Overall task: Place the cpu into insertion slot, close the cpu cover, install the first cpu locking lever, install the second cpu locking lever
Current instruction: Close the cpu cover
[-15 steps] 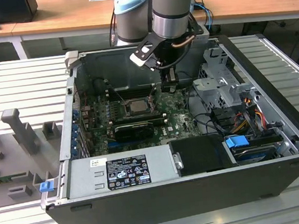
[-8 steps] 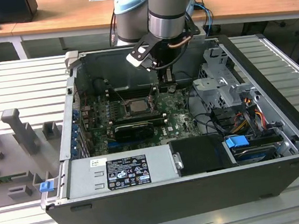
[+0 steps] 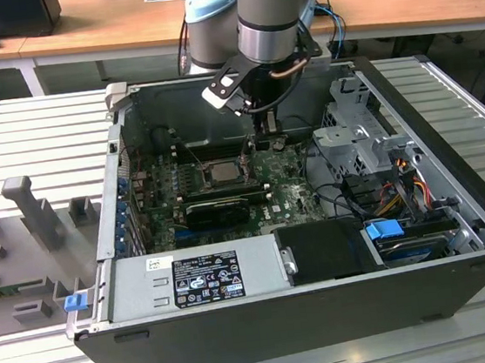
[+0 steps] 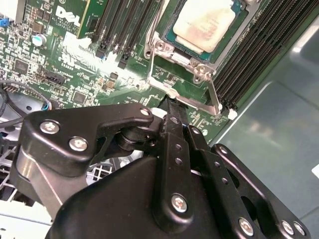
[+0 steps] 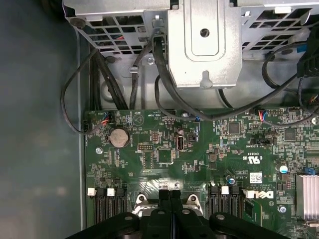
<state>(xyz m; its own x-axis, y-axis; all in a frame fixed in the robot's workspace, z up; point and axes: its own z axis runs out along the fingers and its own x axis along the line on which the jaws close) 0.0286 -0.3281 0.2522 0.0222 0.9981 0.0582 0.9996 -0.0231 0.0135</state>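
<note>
Cpu [image 4: 204,22] sits in insertion slot [image 3: 194,175] mid-motherboard [image 5: 149,167], with the cpu cover [image 4: 179,57] lying down around it. Gripper [image 4: 172,103] is at the slot's edge on the exterior view's right. Its fingers [image 5: 162,199] are pressed together and pinch nothing, the tip at the wire locking lever [image 4: 215,97]; contact not certain. Judged: lever stiff, springy and slick, best pushed near its bent end. Cpu light and fragile.
</note>
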